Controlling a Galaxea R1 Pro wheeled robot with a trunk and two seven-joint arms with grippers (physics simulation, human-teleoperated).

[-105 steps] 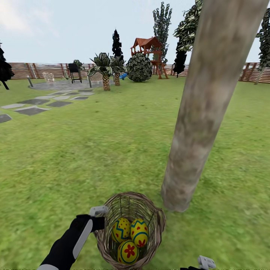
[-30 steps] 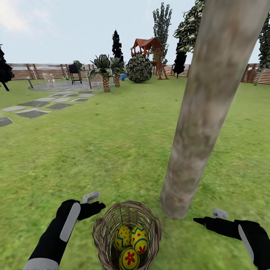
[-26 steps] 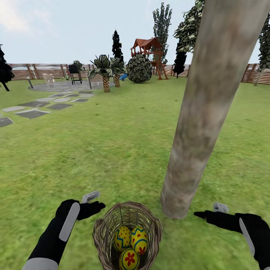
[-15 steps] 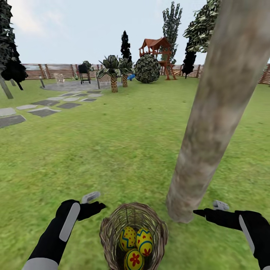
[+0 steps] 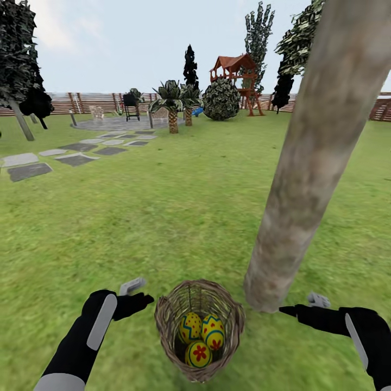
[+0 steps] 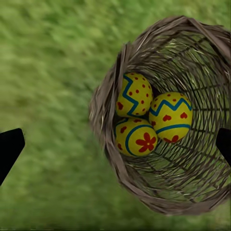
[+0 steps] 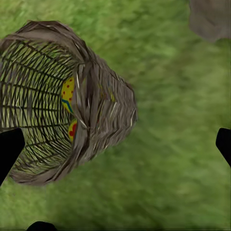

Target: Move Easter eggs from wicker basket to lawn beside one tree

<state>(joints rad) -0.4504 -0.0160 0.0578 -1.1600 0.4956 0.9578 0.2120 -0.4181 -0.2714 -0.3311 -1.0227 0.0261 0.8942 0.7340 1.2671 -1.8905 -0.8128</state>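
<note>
I have the small round brown woven wicker basket (image 5: 200, 330) standing on the mottled green lawn (image 5: 136, 217), just beside the foot of the thick pale grey-brown tree trunk (image 5: 304, 179); all three yellow Easter eggs (image 5: 201, 336) lie inside it, touching one another; in the left wrist view I read the dotted zigzag egg (image 6: 134, 95), the heart-banded egg (image 6: 170, 116) and the red-flower egg (image 6: 135, 138) nearest the rim.

The left gripper (image 5: 136, 290) hangs over the grass just beside the basket, its jaws standing apart with nothing between them, as the two dark fingertips (image 6: 9, 147) at opposite edges of its wrist view confirm; the right gripper (image 5: 304, 305) hangs near the trunk base on the basket's other side, likewise spread and empty; its wrist view takes in the basket wall (image 7: 101, 115).

I judge the step in hand to be the approach before the first extraction; no egg is out yet.

The next move calls for bringing one gripper over the basket mouth, lowering it between the woven walls, and closing on a single egg; the flower egg looks the most reachable; the rounded shell may slip, so a centred grasp is advisable; the release spot is the bare grass at the trunk foot.
</note>
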